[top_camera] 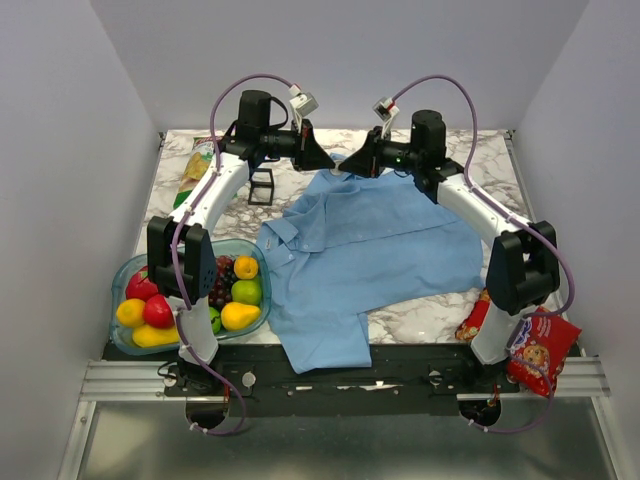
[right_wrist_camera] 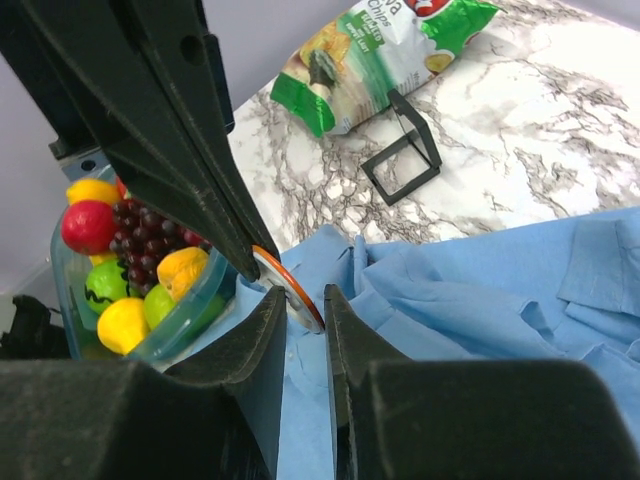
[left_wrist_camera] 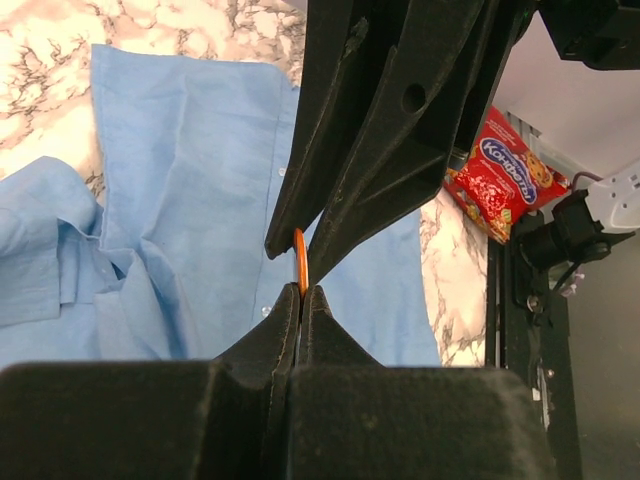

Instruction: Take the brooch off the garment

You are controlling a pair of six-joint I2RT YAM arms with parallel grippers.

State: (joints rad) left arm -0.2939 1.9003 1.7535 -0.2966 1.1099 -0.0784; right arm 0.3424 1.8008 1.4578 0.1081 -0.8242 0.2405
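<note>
Item: brooch (right_wrist_camera: 290,290), round disc w/ orange rim and pale face, was held tilted high above the garment (top_camera: 370,240), between the two meeting gripper tips; whether it was still pinned to the cloth could not be told. Garment: light blue short-sleeved shirt, lay rumpled across the middle of the marble table (top_camera: 420,310), one sleeve hanging over the near edge. Left gripper (left_wrist_camera: 300,300): fully closed, pinching the brooch's thin edge. Right gripper (right_wrist_camera: 305,310): jaws narrowly apart w/ brooch between the tips; actual grip not discernible. Also on table: fruit bowl (top_camera: 118,290) near left, green chip bag (right_wrist_camera: 380,50) far left, small black frame (top_camera: 261,187) beside it, red snack packet (top_camera: 540,350) near right.
</note>
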